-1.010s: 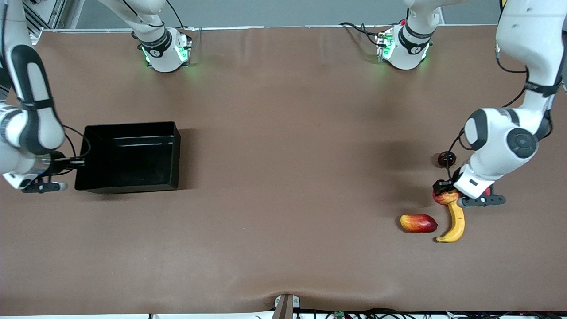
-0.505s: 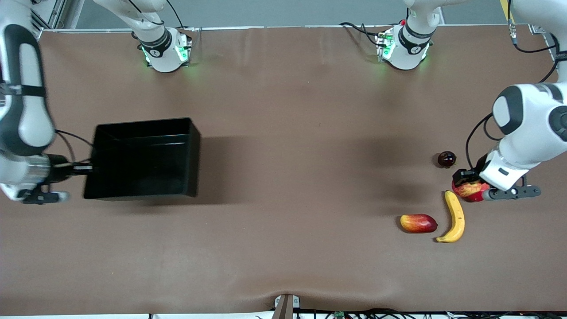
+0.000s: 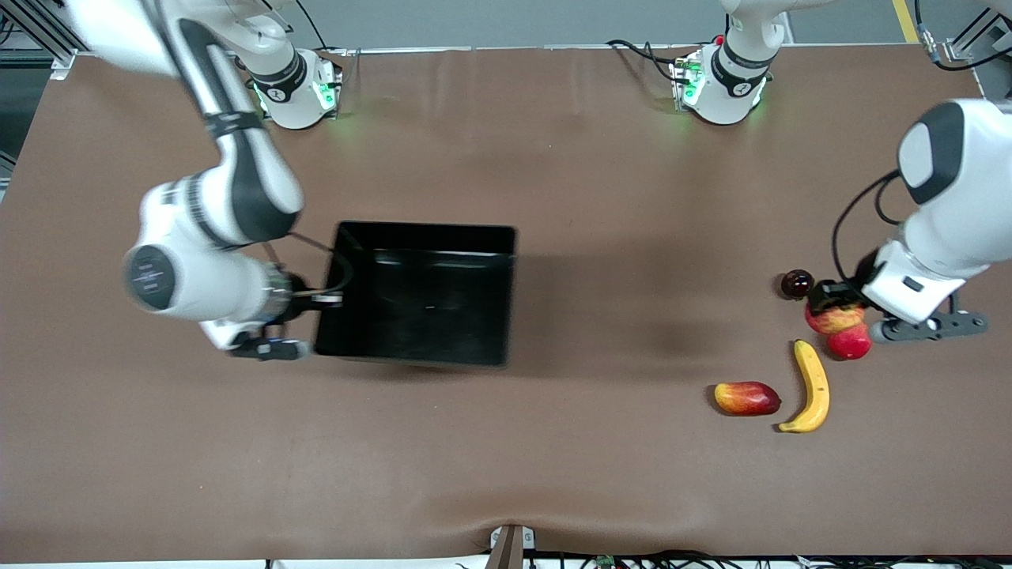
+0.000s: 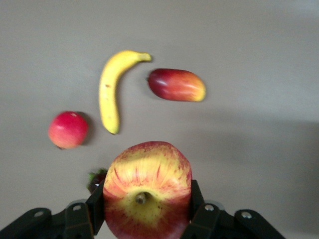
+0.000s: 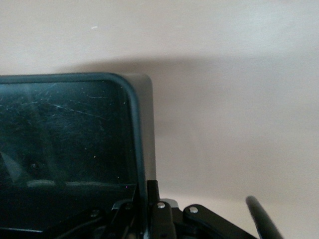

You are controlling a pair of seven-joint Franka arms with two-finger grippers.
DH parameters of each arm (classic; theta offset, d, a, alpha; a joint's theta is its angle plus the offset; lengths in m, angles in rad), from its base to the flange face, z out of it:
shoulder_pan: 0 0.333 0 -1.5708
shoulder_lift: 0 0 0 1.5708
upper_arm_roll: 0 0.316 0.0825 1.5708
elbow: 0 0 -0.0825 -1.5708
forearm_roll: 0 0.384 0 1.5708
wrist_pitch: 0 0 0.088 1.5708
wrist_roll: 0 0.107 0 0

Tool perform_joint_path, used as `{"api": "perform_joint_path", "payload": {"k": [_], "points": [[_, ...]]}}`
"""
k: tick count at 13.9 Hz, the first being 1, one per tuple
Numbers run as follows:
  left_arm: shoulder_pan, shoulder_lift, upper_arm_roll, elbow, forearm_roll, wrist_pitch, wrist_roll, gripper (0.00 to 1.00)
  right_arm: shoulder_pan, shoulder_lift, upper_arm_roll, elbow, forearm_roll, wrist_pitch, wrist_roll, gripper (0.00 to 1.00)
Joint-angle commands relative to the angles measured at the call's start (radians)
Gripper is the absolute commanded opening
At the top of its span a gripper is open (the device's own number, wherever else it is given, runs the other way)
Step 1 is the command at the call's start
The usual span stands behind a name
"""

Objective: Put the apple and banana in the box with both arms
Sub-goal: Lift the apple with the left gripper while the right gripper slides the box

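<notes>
My left gripper [image 3: 830, 307] is shut on the apple [image 3: 836, 320], red with yellow patches, and holds it well above the table near the left arm's end. In the left wrist view the apple [image 4: 147, 196] sits between the two fingers, stem end toward the camera. The yellow banana [image 3: 813, 387] lies on the table nearer the front camera and also shows in the left wrist view [image 4: 110, 89]. My right gripper [image 3: 330, 299] is shut on one wall of the black box [image 3: 427, 231], which is near the table's middle. That wall [image 5: 142, 124] runs between the jaws.
An evenly red round fruit [image 3: 851, 343] lies right under the held apple. A red-yellow mango-like fruit [image 3: 747, 397] lies beside the banana, toward the middle. A small dark fruit [image 3: 797, 283] lies farther from the front camera. The box holds nothing.
My right gripper has carried the box from the right arm's end to the table's middle. My left gripper has lifted the apple higher.
</notes>
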Motion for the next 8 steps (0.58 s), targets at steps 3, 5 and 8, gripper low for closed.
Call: {"api": "perform_joint_path", "payload": {"k": [3,5,8], "points": [[-0.04,0.045,-0.161,-0.007,0.022,-0.018,-0.269,0.0,0.163,0.109,-0.012,0.014,0.044,0.166,0.166,0.0],[-0.115,0.081,-0.164,-0.005,0.025,0.001,-0.373,0.0,0.224,0.171,-0.012,0.024,0.039,0.22,0.196,0.0],[-0.217,0.151,-0.164,-0.005,0.027,0.074,-0.528,0.0,0.27,0.253,-0.015,0.072,0.03,0.251,0.243,0.0]]}}
